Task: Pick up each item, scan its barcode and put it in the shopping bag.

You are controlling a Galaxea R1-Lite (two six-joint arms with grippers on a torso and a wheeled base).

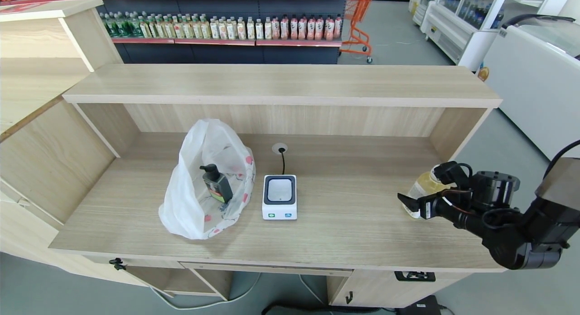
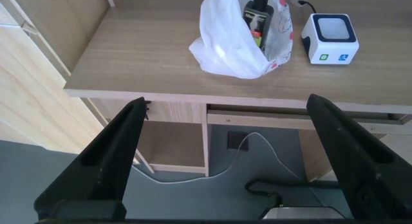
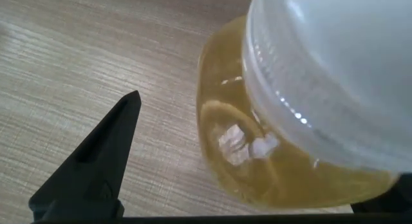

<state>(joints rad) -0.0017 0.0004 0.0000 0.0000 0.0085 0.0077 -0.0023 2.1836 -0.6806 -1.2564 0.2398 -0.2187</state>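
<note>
A bottle of yellow liquid (image 1: 421, 188) with a white cap stands at the counter's right end. My right gripper (image 1: 428, 186) is open around it, one finger on each side. Up close, a black finger (image 3: 96, 166) stands a little apart from the bottle's yellow body (image 3: 257, 153). The white shopping bag (image 1: 199, 192) sits open left of centre with a dark pump bottle (image 1: 216, 183) upright inside. The white scanner (image 1: 280, 197) is just right of the bag. My left gripper (image 2: 225, 153) is open and empty, high in front of the counter's front edge, facing the bag (image 2: 235, 37).
The wooden counter (image 1: 344, 224) has a raised back shelf and side walls. A black cable runs from the scanner to a hole in the counter behind it. Store shelves with drinks and freezers stand beyond. A drawer and cables hang under the counter (image 2: 129, 63).
</note>
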